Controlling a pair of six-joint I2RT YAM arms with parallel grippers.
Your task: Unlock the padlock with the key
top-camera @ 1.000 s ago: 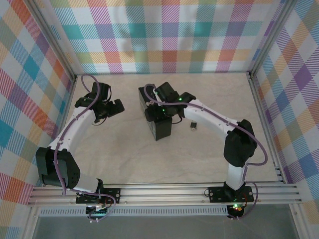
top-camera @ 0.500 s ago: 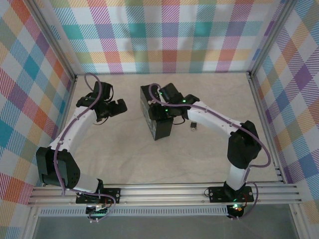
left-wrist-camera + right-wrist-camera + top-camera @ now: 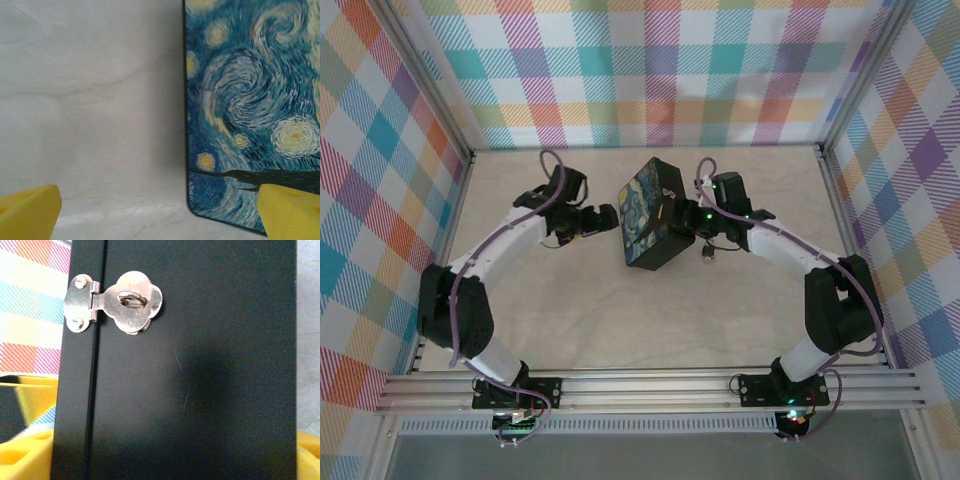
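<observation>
Padlock [image 3: 706, 258] lies loose on the table [image 3: 570, 310], a small dark block just beside the near right corner of the painted box [image 3: 650, 218] and under the right forearm. It is too small here to tell whether the key sits with it. The hasp [image 3: 125, 302] on the box's black side hangs on its staple with no lock through it.

The right gripper [image 3: 682, 214] has its yellow pads [image 3: 25, 455] on either side of that black side and looks to be pinching the box, which is tipped with its lid toward the overhead camera.

The main risk is that the box comes down on or sweeps the padlock, knocking it away or burying it. The smooth black wall could also slide in the pads and drop.

The left gripper [image 3: 607, 218] is spread wide at the lid's left edge, with one fingertip [image 3: 290, 210] over the lid's corner. A push from there could twist the box in the other grip.
</observation>
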